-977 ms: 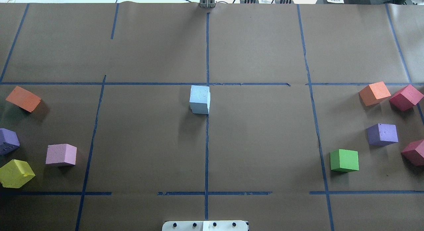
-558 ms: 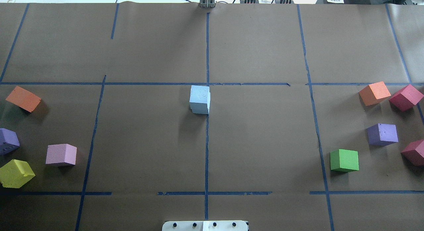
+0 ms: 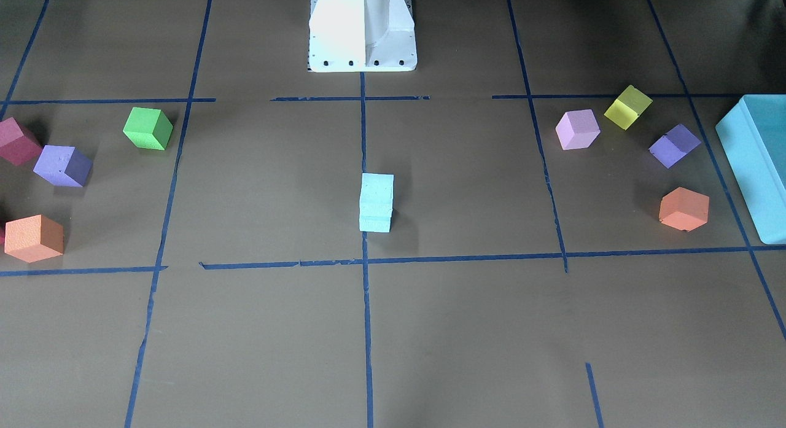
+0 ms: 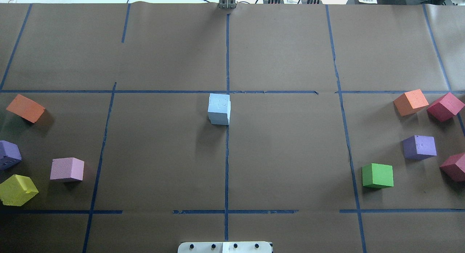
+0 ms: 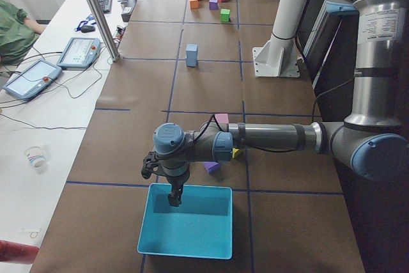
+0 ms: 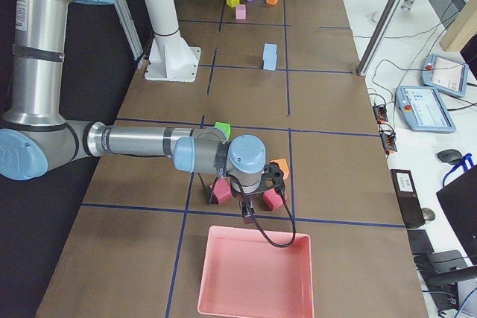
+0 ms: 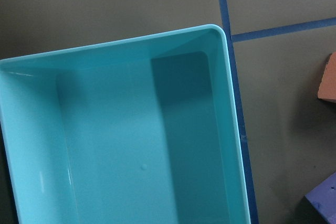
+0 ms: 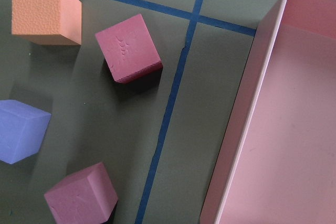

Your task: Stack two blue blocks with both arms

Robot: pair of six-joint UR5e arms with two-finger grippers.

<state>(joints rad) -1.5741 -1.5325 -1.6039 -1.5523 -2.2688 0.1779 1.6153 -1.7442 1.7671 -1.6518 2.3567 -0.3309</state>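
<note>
The two pale blue blocks stand stacked one on the other on the centre tape line, and no gripper touches them. The stack also shows in the overhead view, the exterior left view and the exterior right view. My left gripper hangs over the teal box at the table's left end. My right gripper hangs near the pink tray at the right end. Both show only in side views, so I cannot tell whether they are open or shut.
On my left lie an orange cube, a purple cube, a pink cube and a yellow cube. On my right lie orange, purple, green and two crimson cubes.
</note>
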